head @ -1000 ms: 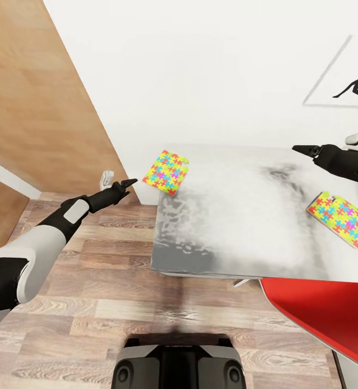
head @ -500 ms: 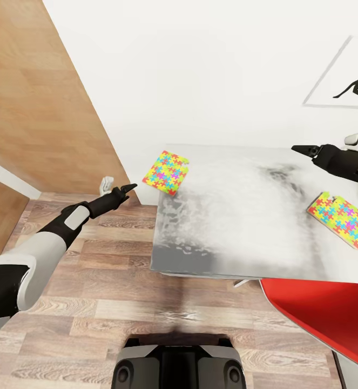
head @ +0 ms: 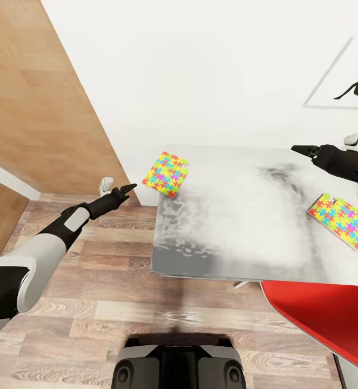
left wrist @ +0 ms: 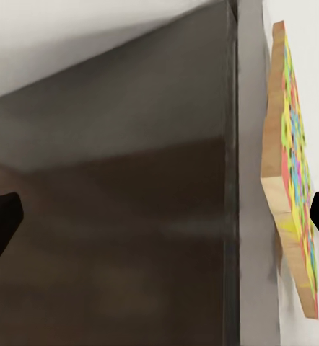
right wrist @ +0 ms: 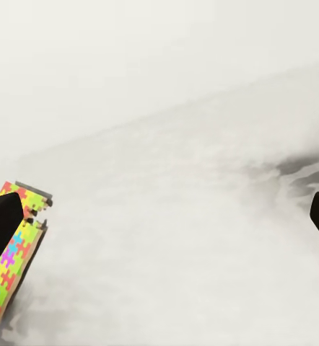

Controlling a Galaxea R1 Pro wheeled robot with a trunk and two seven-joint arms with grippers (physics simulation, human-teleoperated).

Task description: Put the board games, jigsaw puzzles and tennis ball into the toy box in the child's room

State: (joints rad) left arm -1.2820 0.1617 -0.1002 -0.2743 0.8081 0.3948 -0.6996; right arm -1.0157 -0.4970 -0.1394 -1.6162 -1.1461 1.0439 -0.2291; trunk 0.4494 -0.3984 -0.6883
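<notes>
Little has changed since a moment ago: the left gripper (head: 126, 188) still hovers over the floor (head: 92, 281), just off the table's (head: 238, 227) left edge, fingers spread wide. One puzzle (head: 167, 173) overhangs that far-left corner, seemingly untouched. The right gripper (head: 300, 149) hangs open above the bare middle; the second puzzle (head: 342, 220) lies near the red chair (head: 319, 313).

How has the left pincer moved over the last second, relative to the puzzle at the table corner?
Yes. The left pincer has drawn slightly back from the puzzle at the table corner, widening the gap.
</notes>
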